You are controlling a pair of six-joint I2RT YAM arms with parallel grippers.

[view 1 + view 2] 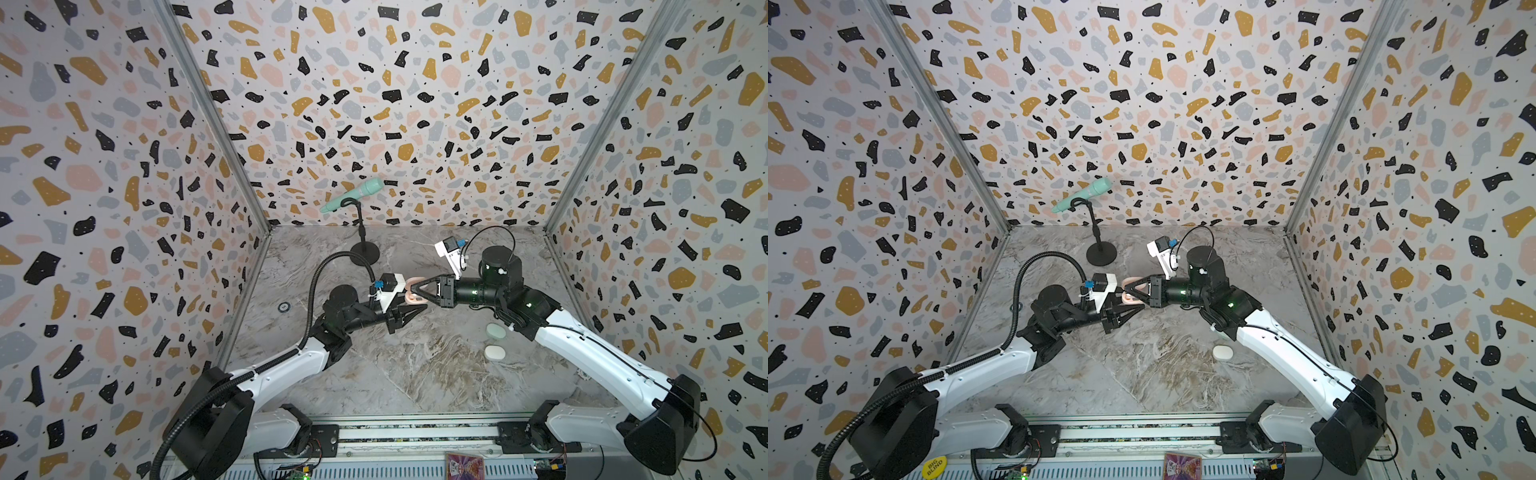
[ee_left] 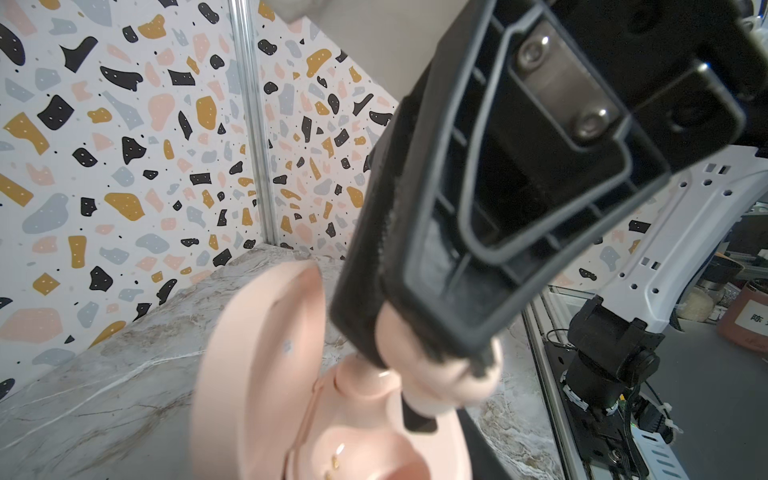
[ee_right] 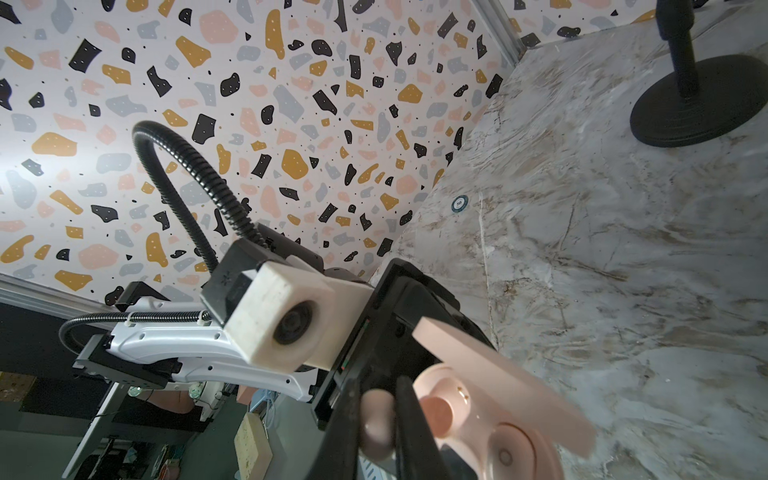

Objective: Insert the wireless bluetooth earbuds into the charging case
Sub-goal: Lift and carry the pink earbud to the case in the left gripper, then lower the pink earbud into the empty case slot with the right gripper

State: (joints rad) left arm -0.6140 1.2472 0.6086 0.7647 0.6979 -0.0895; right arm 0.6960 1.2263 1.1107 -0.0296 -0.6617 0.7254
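Observation:
A pale pink charging case (image 1: pixel 412 296) is held open above mid-table, lid (image 2: pixel 257 374) raised over the base (image 2: pixel 365 449). My left gripper (image 1: pixel 420 309) is shut on the base's edge in both top views; its own jaws barely show in the left wrist view. From the right, my right gripper (image 1: pixel 412 290) is shut on a pink earbud (image 3: pixel 376 419), pinched between its two black fingers (image 3: pixel 411 432) just beside the case (image 3: pixel 498 415). In the left wrist view that earbud (image 2: pixel 449 382) hangs over the base, next to a well with gold contacts (image 2: pixel 336 453).
A mint case (image 1: pixel 496 331) and a white case (image 1: pixel 494 353) lie shut by the right arm. A mint microphone (image 1: pixel 353 193) on a black stand (image 1: pixel 365 253) is at the back. A small round sticker (image 1: pixel 284 307) sits near the left wall.

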